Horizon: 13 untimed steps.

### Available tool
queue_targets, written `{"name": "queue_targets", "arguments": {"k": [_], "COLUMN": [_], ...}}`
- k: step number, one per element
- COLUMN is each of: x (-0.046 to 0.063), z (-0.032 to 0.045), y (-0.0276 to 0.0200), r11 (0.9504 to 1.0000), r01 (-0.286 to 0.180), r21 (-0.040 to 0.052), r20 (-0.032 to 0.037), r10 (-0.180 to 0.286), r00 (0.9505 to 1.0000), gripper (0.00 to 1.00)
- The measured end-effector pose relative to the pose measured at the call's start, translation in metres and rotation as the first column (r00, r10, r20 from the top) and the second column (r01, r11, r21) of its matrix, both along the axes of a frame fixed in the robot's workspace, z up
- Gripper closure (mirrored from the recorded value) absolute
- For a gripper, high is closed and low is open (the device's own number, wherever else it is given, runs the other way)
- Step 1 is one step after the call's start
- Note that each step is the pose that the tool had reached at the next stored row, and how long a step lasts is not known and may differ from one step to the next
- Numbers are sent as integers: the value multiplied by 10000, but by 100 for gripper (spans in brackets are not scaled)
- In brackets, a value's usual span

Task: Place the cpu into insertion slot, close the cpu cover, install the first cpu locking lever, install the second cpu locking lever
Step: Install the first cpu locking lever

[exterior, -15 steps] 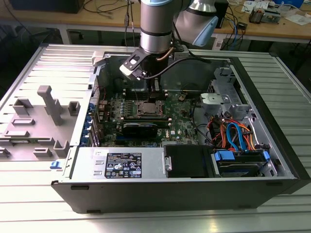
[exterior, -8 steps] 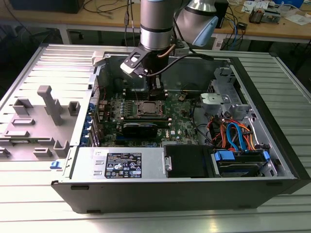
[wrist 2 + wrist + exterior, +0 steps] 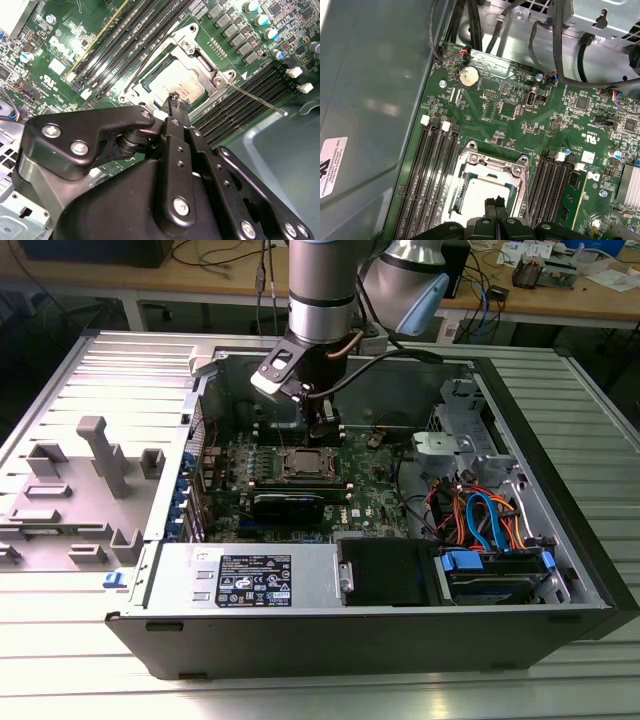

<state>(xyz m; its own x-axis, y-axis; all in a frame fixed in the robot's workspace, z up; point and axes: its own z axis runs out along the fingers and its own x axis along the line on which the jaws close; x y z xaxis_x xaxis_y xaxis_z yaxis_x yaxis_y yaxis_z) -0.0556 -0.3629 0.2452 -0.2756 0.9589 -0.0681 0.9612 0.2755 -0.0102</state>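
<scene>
The cpu (image 3: 176,81) lies in the insertion slot (image 3: 305,466), its dull grey top visible in both wrist views (image 3: 481,192). The cpu cover (image 3: 200,56) lies flat over it as a silver frame (image 3: 492,165). A thin metal locking lever (image 3: 256,98) juts from one socket corner out across the black memory slots. A second thin rod (image 3: 147,59) runs along the opposite side of the socket. My gripper (image 3: 179,100) hangs just above the cpu's edge (image 3: 495,202), fingers shut together with nothing between them. In the exterior view the gripper (image 3: 323,432) sits over the socket's far side.
Long black memory slots (image 3: 432,170) flank the socket on both sides. The open computer case has a grey wall (image 3: 375,100) close by, cables (image 3: 480,515) and a drive cage on the exterior view's right, and a power supply (image 3: 250,575) at the front. A grey fixture block (image 3: 95,475) stands outside.
</scene>
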Motion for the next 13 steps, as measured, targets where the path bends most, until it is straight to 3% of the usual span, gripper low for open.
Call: {"name": "queue_targets", "arguments": {"k": [13], "x": [0], "z": [-1], "y": [0], "r11": [10000], "r01": [-71], "r21": [1], "r20": [0], "r10": [71], "r00": [10000], "gripper": [89]}}
